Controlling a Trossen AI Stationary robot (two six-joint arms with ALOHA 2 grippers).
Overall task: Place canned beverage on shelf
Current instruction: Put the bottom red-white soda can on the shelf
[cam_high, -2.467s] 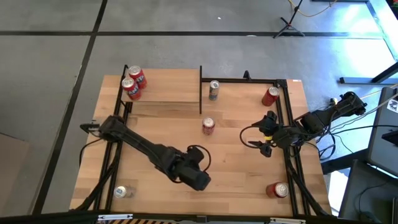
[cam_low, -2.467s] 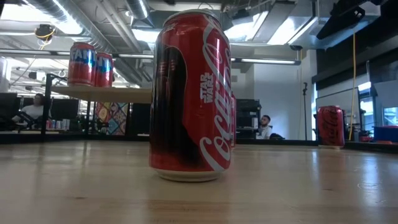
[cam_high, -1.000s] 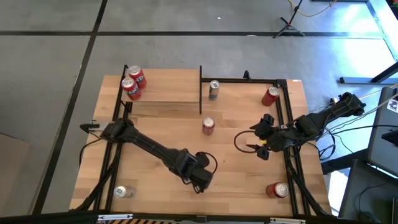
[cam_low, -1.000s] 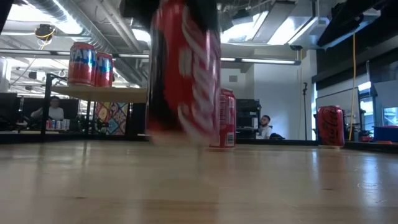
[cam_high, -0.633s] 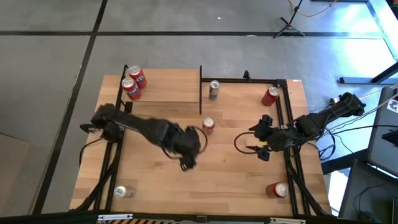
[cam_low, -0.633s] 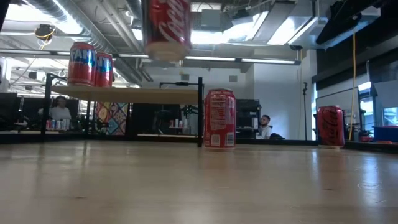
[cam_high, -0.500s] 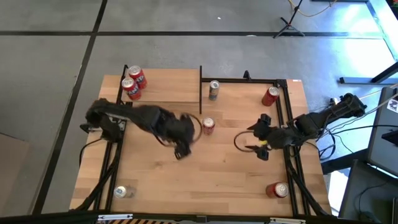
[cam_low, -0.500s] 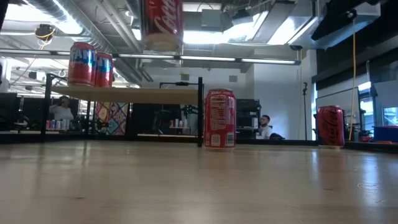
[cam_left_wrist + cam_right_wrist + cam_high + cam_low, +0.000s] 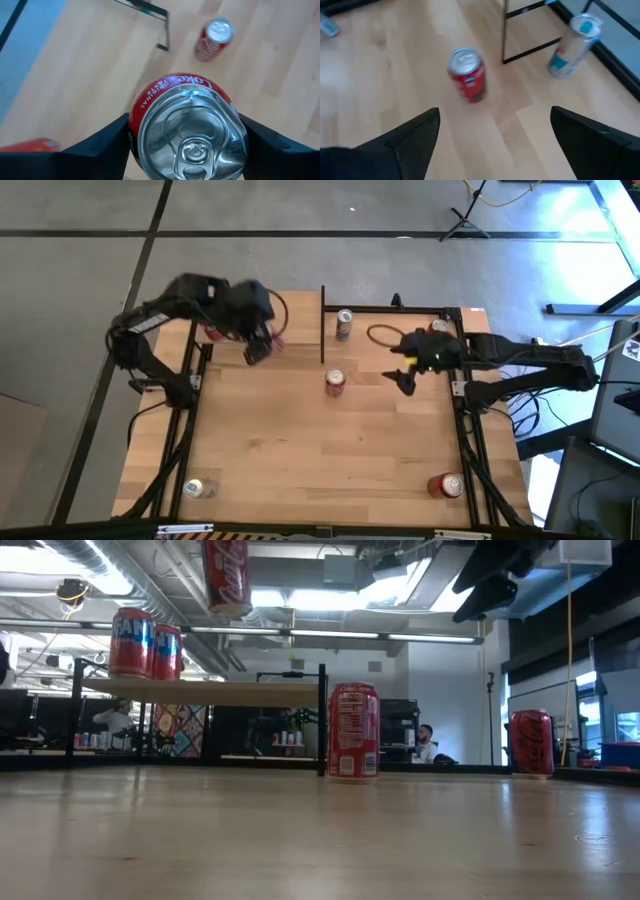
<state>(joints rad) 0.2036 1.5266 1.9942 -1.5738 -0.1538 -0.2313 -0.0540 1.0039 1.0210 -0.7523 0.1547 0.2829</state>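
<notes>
My left gripper (image 9: 260,346) is shut on a red cola can (image 9: 189,131) and holds it high above the near edge of the shelf (image 9: 292,315), a light-wood board on black posts at the far left. In the low view the can (image 9: 227,575) hangs above the shelf board (image 9: 220,692). Two red cans (image 9: 146,641) stand on the shelf's left end. My right gripper (image 9: 405,378) hovers open at the far right, with a red can (image 9: 468,73) standing on the table ahead of it. My left gripper pinches the can's side wall just below the top rim (image 9: 134,131) between its two fingers (image 9: 102,145), one on each side. The fingers slant down from above. The can hangs lifted clear of table and shelf, nearly upright, its lid toward the wrist.
A red can (image 9: 335,382) stands mid-table and a silver can (image 9: 344,323) just right of the shelf's black post (image 9: 322,330). More cans: red at the far right (image 9: 532,743), red at the near right (image 9: 445,485), silver at the near left (image 9: 199,488). A black frame rims the table.
My left gripper has carried the red can up from the table's near middle toward the far left, over the shelf's near edge; the can stays nearly upright. My right gripper, still open, has swung toward the far edge and the table's middle.
</notes>
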